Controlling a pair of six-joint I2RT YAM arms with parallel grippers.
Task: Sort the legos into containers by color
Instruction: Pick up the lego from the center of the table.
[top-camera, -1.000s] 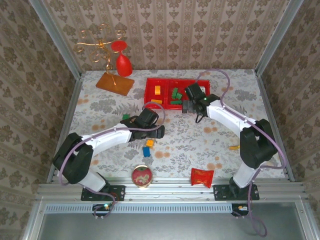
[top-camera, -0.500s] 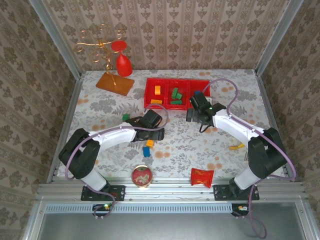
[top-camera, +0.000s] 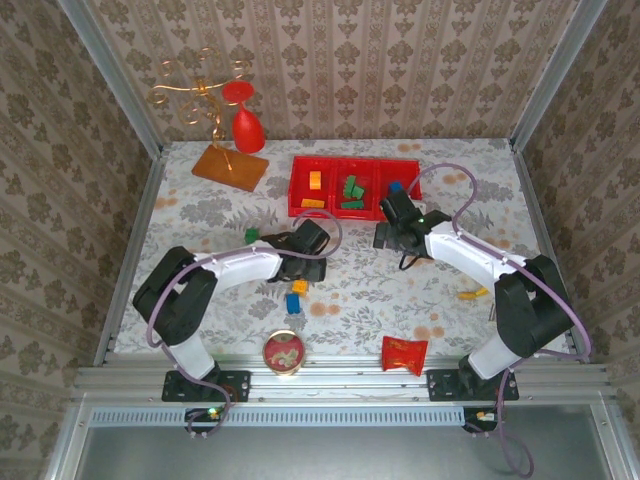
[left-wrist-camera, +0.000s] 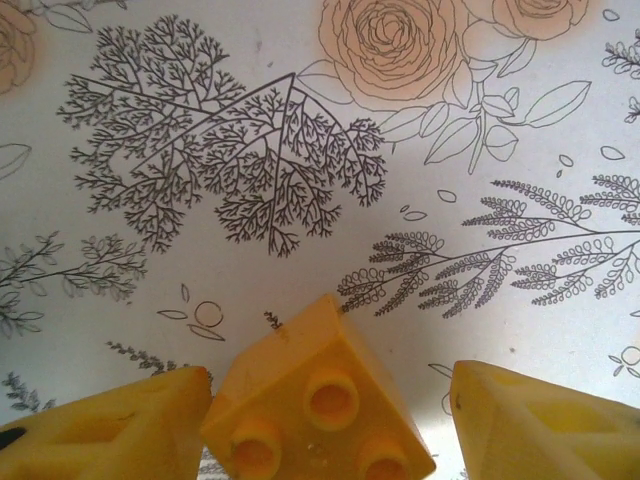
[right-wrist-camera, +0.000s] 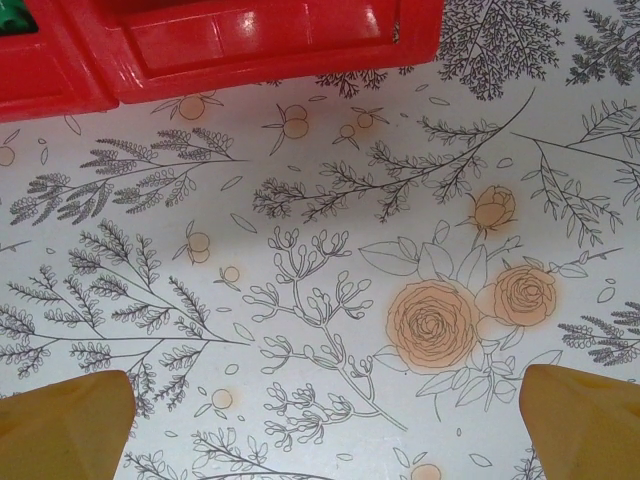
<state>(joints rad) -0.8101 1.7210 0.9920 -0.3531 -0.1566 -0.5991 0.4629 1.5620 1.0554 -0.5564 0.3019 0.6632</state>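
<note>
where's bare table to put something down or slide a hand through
Freest: the table between the orange stand base and the left arm, and the middle strip between both arms, short of the red packet. Crowded: before the red bins, where the left gripper and right gripper sit, and the loose blocks by the round tin.

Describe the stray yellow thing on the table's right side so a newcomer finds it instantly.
Find the red bins at the far middle, then follow the right arm back toward its base. Just left of its elbow lies one long yellow thing, alone on the floral cloth, apart from the larger crinkled red packet near the front edge.
</note>
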